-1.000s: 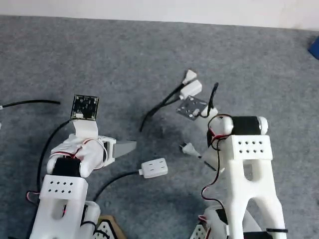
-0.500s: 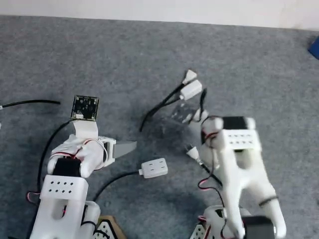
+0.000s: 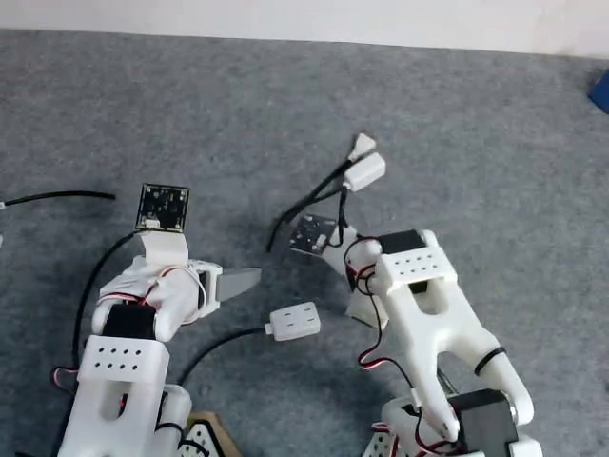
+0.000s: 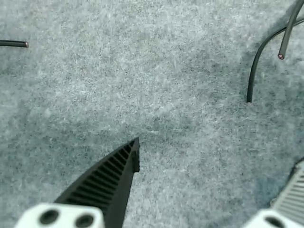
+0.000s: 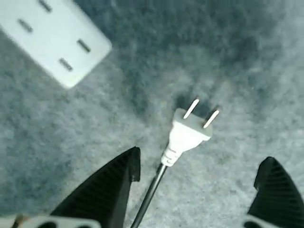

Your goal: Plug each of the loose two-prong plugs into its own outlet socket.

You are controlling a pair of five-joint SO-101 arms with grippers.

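I count two end effectors of mine: the left end effector (image 4: 213, 175) and the right end effector (image 5: 202, 159). There are two white socket blocks, the near socket block (image 3: 293, 322) and the far socket block (image 3: 364, 171). I count two plugs as well: the two-prong plug (image 5: 190, 130) and the small plug (image 3: 362, 146).

In the high view the right arm (image 3: 419, 286) hides the plug (image 5: 188, 132); in the right wrist view the outlet (image 5: 50, 35) is cut off by the edge, and the plug's cord (image 5: 149, 194) runs out of frame.
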